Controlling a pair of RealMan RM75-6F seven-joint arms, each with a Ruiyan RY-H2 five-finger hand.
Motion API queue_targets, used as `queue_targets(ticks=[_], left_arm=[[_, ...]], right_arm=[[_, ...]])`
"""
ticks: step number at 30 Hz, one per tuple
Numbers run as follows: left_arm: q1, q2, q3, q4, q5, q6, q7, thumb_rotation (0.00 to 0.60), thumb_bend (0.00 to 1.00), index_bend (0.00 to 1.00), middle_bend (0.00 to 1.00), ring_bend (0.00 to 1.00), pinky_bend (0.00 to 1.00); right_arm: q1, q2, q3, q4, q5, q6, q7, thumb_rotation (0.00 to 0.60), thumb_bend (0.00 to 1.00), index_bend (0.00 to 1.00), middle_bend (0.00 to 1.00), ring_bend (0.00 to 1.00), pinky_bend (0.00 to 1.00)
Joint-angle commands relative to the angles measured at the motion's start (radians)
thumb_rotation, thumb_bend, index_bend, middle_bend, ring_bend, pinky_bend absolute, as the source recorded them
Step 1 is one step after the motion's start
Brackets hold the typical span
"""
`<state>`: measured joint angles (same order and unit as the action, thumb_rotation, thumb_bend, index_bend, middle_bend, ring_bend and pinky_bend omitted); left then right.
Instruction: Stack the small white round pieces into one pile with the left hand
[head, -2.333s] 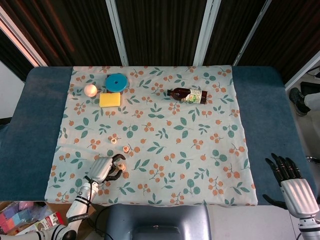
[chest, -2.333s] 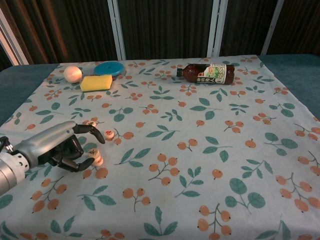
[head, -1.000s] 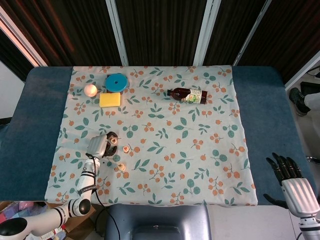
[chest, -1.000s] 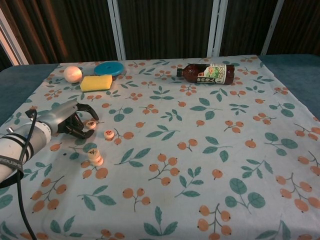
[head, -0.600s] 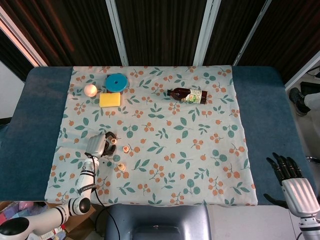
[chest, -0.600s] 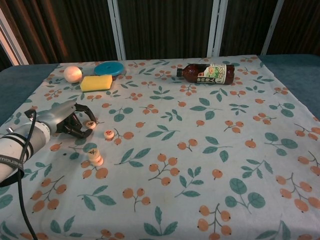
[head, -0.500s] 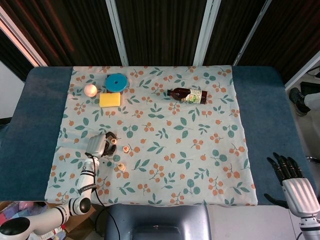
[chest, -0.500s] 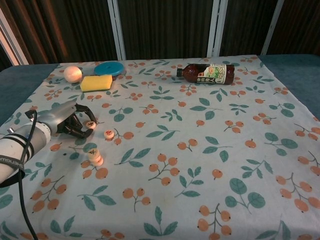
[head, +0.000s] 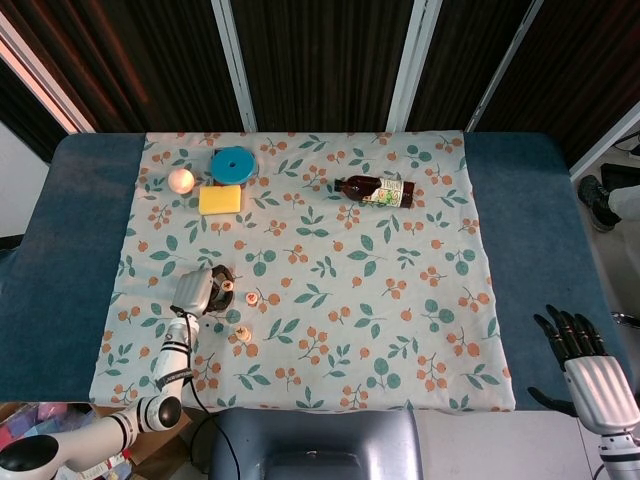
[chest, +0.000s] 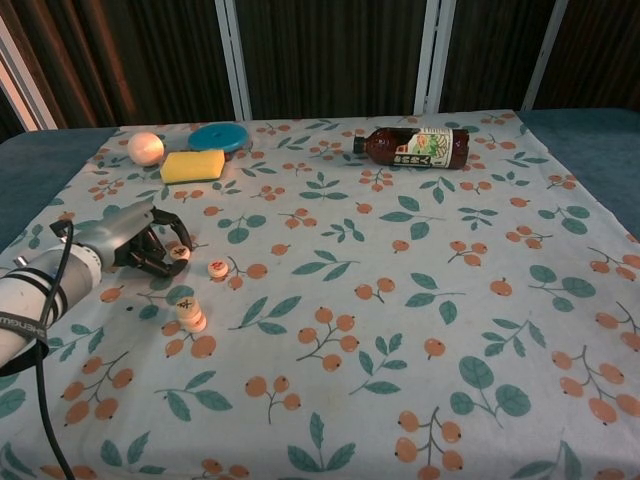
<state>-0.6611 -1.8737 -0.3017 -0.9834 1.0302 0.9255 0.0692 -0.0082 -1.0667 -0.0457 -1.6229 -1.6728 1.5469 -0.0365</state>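
Note:
Three groups of small white round pieces lie on the flowered cloth at the front left. A short stack (head: 241, 335) (chest: 190, 312) stands nearest the front. A single piece (head: 251, 297) (chest: 217, 268) lies flat behind it. My left hand (head: 197, 292) (chest: 130, 245) is low over the cloth to their left, fingers curled round another piece (head: 228, 285) (chest: 180, 252), which it pinches at cloth level. My right hand (head: 590, 375) hangs off the table's front right corner with fingers spread and nothing in it.
A brown bottle (head: 377, 190) (chest: 415, 146) lies on its side at the back. A blue disc (head: 231, 164), a yellow sponge (head: 220, 199) and a pale ball (head: 181, 180) sit at the back left. Bare blue table (head: 70, 250) flanks the cloth.
The left hand moved from the stack back to the rear piece, and its fingers closed in on it. The piece shifted slightly toward the palm. The right hand stayed put.

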Motion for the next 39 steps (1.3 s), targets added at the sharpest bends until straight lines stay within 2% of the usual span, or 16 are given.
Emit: queue_targets(ticks=[1, 6, 13, 19, 26, 39], left_arm=[[0.012, 0.025, 0.004, -0.048, 0.021, 0.024, -0.013, 0.6, 0.4, 0.53, 1.0, 1.0, 1.0], [0.046, 0.103, 0.018, -0.2, 0.068, 0.069, -0.036, 0.6, 0.4, 0.53, 1.0, 1.0, 1.0], [0.13, 0.258, 0.104, -0.504, 0.156, 0.128, -0.06, 0.6, 0.4, 0.53, 1.0, 1.0, 1.0], [0.165, 0.302, 0.163, -0.629, 0.211, 0.163, -0.052, 0.6, 0.4, 0.53, 1.0, 1.0, 1.0], [0.174, 0.289, 0.19, -0.639, 0.213, 0.171, -0.014, 0.6, 0.4, 0.52, 1.0, 1.0, 1.0], [0.168, 0.247, 0.184, -0.57, 0.186, 0.157, 0.0, 0.6, 0.4, 0.51, 1.0, 1.0, 1.0]], right_arm=[[0.001, -0.001, 0.0, 0.0, 0.0, -0.003, -0.003, 0.6, 0.07, 0.0, 0.0, 0.0, 0.0], [0.003, -0.002, -0.002, -0.002, -0.001, -0.007, -0.009, 0.6, 0.07, 0.0, 0.0, 0.0, 0.0], [0.004, -0.004, -0.006, -0.003, -0.008, -0.011, -0.016, 0.6, 0.07, 0.0, 0.0, 0.0, 0.0], [0.002, -0.003, -0.01, -0.004, -0.019, -0.002, -0.008, 0.6, 0.07, 0.0, 0.0, 0.0, 0.0], [-0.001, 0.001, -0.013, 0.003, -0.028, 0.009, 0.007, 0.6, 0.07, 0.0, 0.0, 0.0, 0.0], [-0.001, 0.001, -0.01, 0.004, -0.023, 0.009, 0.011, 0.6, 0.07, 0.0, 0.0, 0.0, 0.0]])
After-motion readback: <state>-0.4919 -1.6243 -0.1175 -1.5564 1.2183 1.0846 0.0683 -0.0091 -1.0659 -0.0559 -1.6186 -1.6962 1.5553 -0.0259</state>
